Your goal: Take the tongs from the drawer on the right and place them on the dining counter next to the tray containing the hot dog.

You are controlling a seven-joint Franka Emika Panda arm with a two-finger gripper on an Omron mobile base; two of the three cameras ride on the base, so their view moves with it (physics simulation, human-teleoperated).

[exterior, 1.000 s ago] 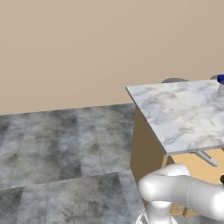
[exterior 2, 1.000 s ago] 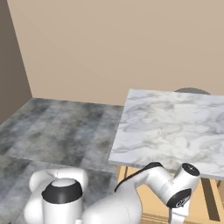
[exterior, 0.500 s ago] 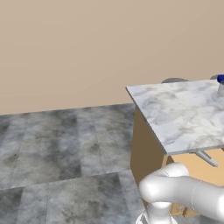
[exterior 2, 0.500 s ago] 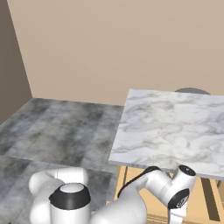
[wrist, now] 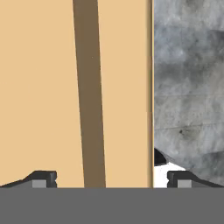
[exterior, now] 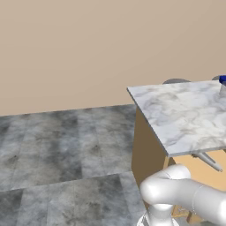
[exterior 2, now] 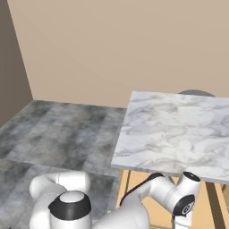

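- Tongs and drawer can be made out in the left base view.
- Gripper [wrist: 109, 179] has its jaws spread wide with nothing between them, facing a tan wood panel [wrist: 43, 87] crossed by a darker stripe, grey stone floor [wrist: 188, 87] beside it.
- Dining counter [exterior 2: 179, 129] stands ahead; a blue item [exterior: 222, 79] shows at its far edge.

no readable text, labels or signs

Two rear base views sharing the dining counter [exterior: 185, 117]; hand view close against tan wood.
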